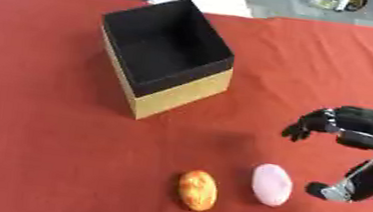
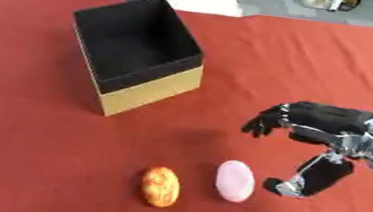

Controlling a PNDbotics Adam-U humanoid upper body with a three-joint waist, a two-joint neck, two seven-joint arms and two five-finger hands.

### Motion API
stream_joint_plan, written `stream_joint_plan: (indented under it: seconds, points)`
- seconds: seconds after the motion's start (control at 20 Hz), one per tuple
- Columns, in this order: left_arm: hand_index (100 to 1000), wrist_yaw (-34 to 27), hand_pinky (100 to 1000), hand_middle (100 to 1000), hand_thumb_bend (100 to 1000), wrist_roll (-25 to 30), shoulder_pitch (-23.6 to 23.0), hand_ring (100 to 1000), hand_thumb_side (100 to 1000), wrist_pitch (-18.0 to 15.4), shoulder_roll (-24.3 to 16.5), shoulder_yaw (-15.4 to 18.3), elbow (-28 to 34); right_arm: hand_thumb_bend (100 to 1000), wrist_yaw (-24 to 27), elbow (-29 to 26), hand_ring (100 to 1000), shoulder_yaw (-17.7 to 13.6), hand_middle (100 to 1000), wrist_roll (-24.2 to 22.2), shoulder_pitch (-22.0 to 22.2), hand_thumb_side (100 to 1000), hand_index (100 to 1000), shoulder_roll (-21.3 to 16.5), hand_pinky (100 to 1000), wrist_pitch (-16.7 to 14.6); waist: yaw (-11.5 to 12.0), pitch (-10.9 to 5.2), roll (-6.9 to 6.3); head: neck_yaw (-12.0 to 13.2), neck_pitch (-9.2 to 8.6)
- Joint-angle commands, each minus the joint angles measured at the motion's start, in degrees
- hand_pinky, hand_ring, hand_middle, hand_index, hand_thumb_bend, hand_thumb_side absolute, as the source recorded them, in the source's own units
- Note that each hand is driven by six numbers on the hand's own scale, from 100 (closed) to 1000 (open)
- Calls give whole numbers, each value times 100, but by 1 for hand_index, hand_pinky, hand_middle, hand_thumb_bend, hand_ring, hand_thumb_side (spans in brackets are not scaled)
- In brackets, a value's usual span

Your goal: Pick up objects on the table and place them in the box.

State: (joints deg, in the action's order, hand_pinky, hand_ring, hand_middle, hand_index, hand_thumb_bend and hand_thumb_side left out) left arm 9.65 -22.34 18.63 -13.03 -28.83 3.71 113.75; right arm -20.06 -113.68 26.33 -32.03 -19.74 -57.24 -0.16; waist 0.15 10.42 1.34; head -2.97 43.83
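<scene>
Red cloth (image 1: 40, 111) is covering the whole table, creased toward its far right, with pale shapes showing beyond its far edge. Lying on it near the front are the two things to be picked up: a pink oval object (image 1: 272, 184) and, just beside it on the left and not touching it, an orange mottled oval object (image 1: 197, 190). Both are lying lengthwise, pointing away from the robot. Well behind them and to their left, the box (image 1: 178, 94) is standing open, its inside black and holding nothing that shows, its outer walls tan, one corner turned toward the front.

Reaching in from the right edge, the right hand (image 2: 323, 136) is hanging above the cloth just to the right of the pink oval. Its fingers (image 2: 263, 124) are spread and relaxed, pointing left, while the thumb (image 2: 305, 179) is pointing down close beside the pink oval; the hand is holding nothing. Whether the thumb tip is touching the cloth cannot be told.
</scene>
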Motion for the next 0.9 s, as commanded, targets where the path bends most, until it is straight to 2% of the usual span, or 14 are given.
stream_joint_plan:
  seconds: [0.05,0.35,0.4,0.9]
  points:
    - [864,-20,627,785,100,31,47,927,362,-7,-141,9,84,390,-100,-91,755,9,728,-5,-100,270,915,-11,814,76,10,-71,-8,-30,29]
    - [864,-23,627,785,100,49,54,927,363,-8,-137,9,84,377,-55,-91,751,117,728,-25,-118,276,916,74,811,132,18,-47,-12,-49,29]
    - [865,-23,626,785,100,51,56,928,365,-8,-136,9,84,348,-48,-91,750,137,733,-36,-100,305,920,85,807,143,19,-35,-16,-54,29]
    - [865,-13,625,786,100,89,84,929,365,-3,-118,7,84,321,-33,-91,748,300,730,-132,-46,343,913,209,802,361,42,32,-54,-97,29]
